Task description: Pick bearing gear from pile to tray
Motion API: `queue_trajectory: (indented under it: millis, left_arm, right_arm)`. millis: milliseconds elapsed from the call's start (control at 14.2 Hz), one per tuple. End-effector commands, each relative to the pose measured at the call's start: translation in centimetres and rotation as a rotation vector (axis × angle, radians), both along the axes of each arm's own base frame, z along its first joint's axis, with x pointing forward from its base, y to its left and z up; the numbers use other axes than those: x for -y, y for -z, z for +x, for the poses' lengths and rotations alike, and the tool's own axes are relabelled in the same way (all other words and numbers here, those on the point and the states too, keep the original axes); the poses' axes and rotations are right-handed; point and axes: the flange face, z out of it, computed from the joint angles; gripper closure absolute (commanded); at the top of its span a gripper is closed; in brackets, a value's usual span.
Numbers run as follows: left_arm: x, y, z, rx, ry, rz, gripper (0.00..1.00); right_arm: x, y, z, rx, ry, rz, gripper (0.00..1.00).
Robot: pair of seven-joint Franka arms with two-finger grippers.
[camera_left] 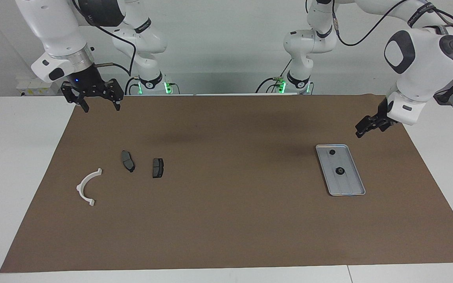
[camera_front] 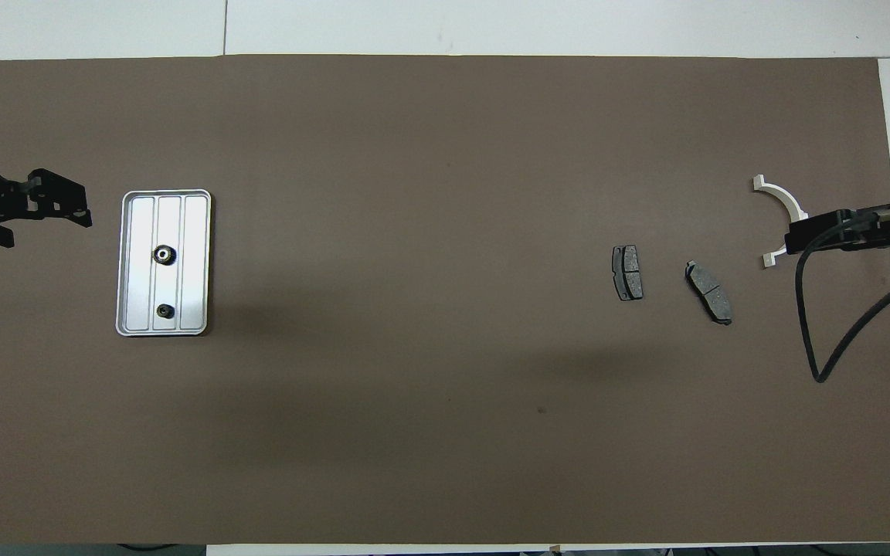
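Jaws on the right gripper [camera_left: 98,103] stand spread wide and empty, up over the mat's edge at the right arm's end, where that arm waits. The left gripper [camera_left: 369,127] is wide open; it carries nothing visible and hangs in the air over the mat [camera_left: 226,220] beside the tray [camera_left: 353,191], at the left arm's end.

Two small black round gears lie on the tray's ribbed floor, well apart from each other: one [camera_left: 340,170] about mid-tray, the other [camera_left: 332,152] at the end nearer the robots. At the right arm's end, the pile now shows only two brake pads [camera_left: 128,161] [camera_left: 157,168] side by side and a white bracket [camera_left: 87,186] farther from the robots than they are. No round black piece shows among them.

Judged from this, the placing step looks done and the left arm is clear of the tray. With no gear visible in the pile, the next move probably calls only for both arms to settle at rest, leaving the tray undisturbed.
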Motion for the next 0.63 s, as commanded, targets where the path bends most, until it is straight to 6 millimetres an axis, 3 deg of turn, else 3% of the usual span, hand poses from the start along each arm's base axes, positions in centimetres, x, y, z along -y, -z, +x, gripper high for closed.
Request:
queue_trajectory:
  millis: [0, 562]
  left_arm:
    - [-0.25, -3.62, -2.95, -0.010, 0.012, -0.011, 0.00]
    - [-1.03, -4.11, -3.33, 0.005, 0.046, -0.015, 0.00]
  right_arm:
    - [-0.25, -0.57, -0.35, -0.006, 0.008, 0.010, 0.00]
    - [-0.36, -0.95, -0.59, 0.003, 0.008, 0.009, 0.00]
